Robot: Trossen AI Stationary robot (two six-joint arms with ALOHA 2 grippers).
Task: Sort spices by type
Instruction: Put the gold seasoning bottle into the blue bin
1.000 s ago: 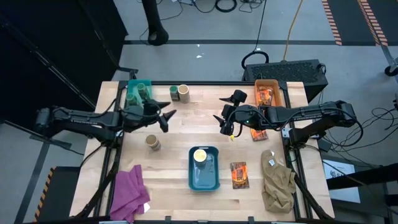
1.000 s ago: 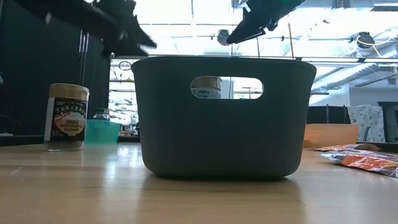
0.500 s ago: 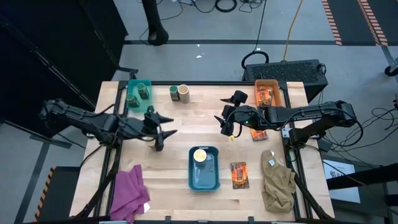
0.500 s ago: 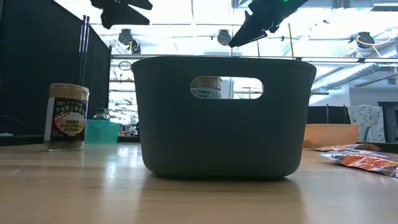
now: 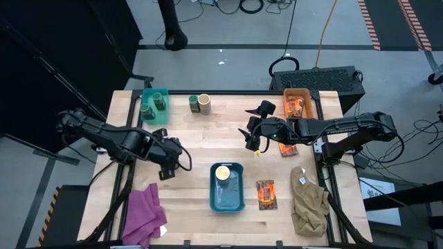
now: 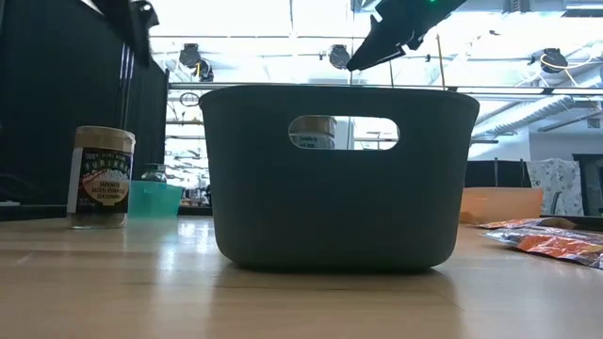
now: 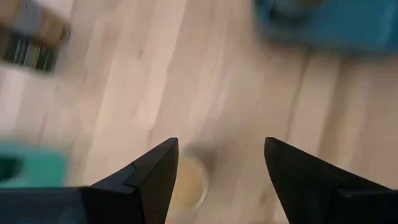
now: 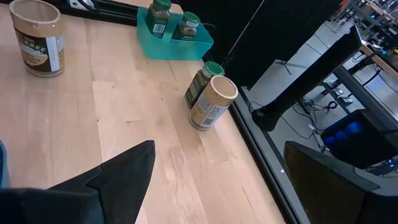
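Observation:
My left gripper (image 5: 167, 168) hangs open over the table's left middle and points down. A spice jar with a cream top (image 7: 189, 183) stands on the wood below, between the two fingers and apart from them. That jar (image 6: 102, 177) stands free in the low view. My right gripper (image 5: 244, 121) waits open above the table's right middle, with nothing between its fingers. Two green jars stand in a teal bin (image 5: 154, 105). A green jar (image 5: 193, 102) and a cream-topped jar (image 5: 204, 104) stand at the far edge.
A blue bin (image 5: 227, 197) near the front middle holds a cream-topped jar (image 5: 223, 172). An orange bin (image 5: 300, 104) at the far right holds a packet. More packets (image 5: 266, 194) (image 5: 288, 147) lie on the wood. A khaki cloth (image 5: 308, 200) lies at the right, a purple cloth (image 5: 144, 214) front left.
My left gripper has swung away from the teal bin toward the table's near edge. It has tipped from nearly level to pointing down, and now hangs over the cream-topped jar.

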